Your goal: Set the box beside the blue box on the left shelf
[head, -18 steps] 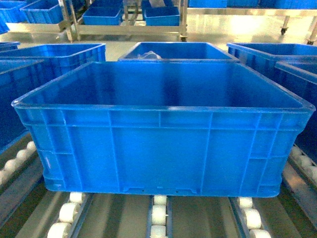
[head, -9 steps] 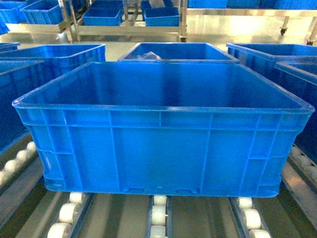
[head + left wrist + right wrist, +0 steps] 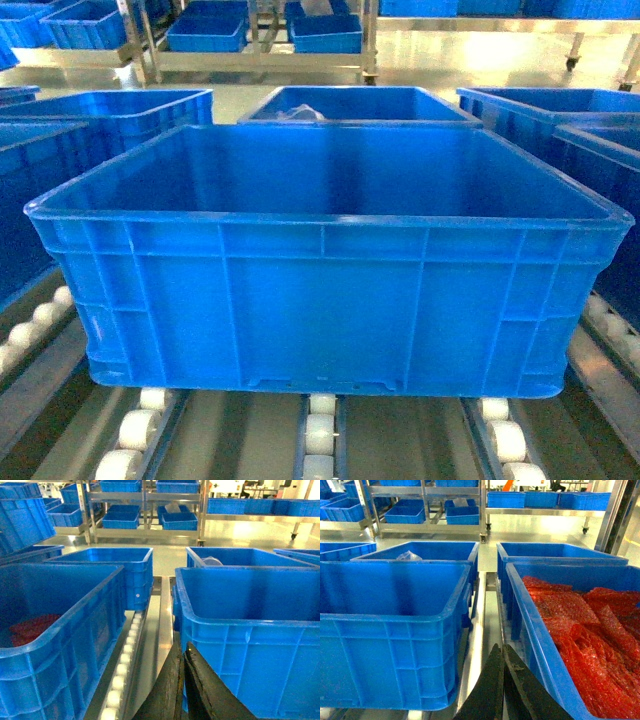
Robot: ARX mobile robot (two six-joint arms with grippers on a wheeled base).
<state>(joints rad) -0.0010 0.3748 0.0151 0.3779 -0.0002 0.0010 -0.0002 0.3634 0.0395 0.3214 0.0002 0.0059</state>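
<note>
Now, left gripper (image 3: pixel 182 680): fingers pressed together, holding nothing, beside the box (image 3: pixel 325 290).
Right gripper (image 3: pixel 502 680): likewise closed, empty, in the gap to the red-filled crate (image 3: pixel 580 625).
Box: seated on the left shelf (image 3: pixel 320 435) rollers.
Change: none across the last second; box settled, placement looks finished.

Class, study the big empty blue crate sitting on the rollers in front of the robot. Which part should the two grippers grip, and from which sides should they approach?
Probably the thick rolled rim of the box, one gripper on each short side wall. The box looks too wide for one gripper, and the left gripper and right gripper already sit in the gaps beside its left and right walls. The rim overhangs the ribbed walls, giving the fingers a ledge.
</note>
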